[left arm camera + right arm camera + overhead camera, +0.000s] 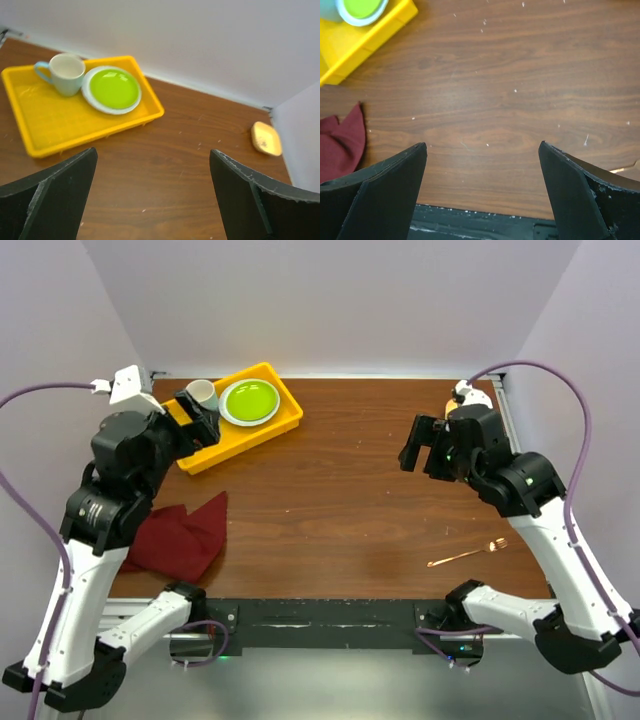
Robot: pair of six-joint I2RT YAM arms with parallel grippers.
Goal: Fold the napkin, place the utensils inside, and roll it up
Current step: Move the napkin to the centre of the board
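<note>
The napkin [185, 535] lies crumpled on the table [350, 500] at the near left side, partly under the left arm. It is not folded, and one pointed corner reaches toward the yellow tray [240, 440]. The fork [468, 554] lies flat on the bare wood at the near right side, well apart from the napkin, with its tines toward the right.

The left gripper [200, 420] hangs above the near end of the tray. Its two fingers [55, 195] stand wide apart with only the table seen between them. The left wrist view looks over the tray: a pale cup [67, 72] stands upright in it, just beside a green plate [112, 89] with a light rim; whether the two touch is not clear. A small pale yellow object [265, 138] lies near the far right corner of the table.

The right gripper [420, 445] hangs above the right half of the table and is turned toward the middle. Its fingers [580, 190] are also spread wide and grasp nothing — only wood grain shows between them. In the right wrist view an edge of the napkin appears at the left, a corner of the tray at the top left, and one end of the fork at the right border, just beside the right finger. Both grippers are well apart from the napkin and from the fork.
</note>
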